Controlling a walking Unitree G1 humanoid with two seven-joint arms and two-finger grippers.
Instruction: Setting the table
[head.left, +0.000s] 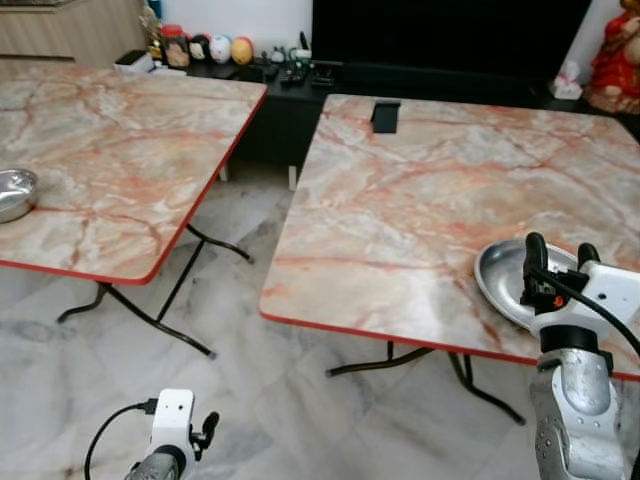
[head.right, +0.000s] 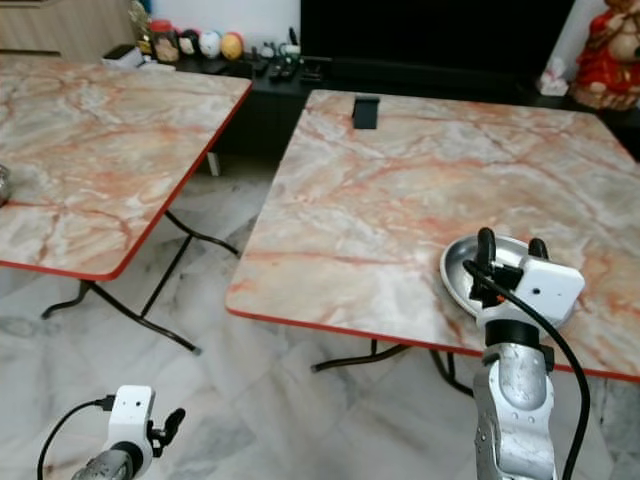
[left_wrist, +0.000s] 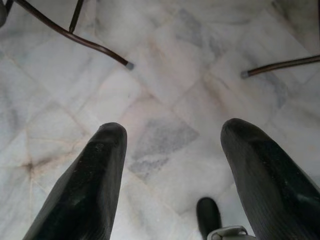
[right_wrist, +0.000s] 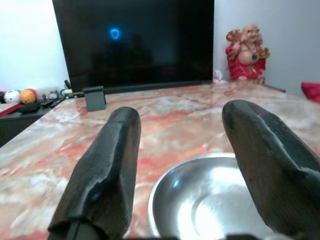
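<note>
A shallow steel bowl (head.left: 503, 277) lies on the right marble table (head.left: 400, 200), close to its red front edge. My right gripper (head.left: 562, 248) is well above the bowl's near side, open, with its two black fingers (right_wrist: 107, 165) apart and nothing between them. The right wrist view looks over the bowl (right_wrist: 210, 200) and across the table. A second steel bowl (head.left: 15, 192) rests on the left marble table (head.left: 120, 150). My left gripper (left_wrist: 172, 130) hangs low over the marble floor, open and empty.
A small black stand (head.left: 385, 116) sits at the right table's far edge. Behind are a dark TV (head.left: 450, 30), a low cabinet with painted balls (head.left: 230, 48) and a red figurine (head.left: 615, 60). Folding table legs (left_wrist: 100, 47) cross the floor gap between the tables.
</note>
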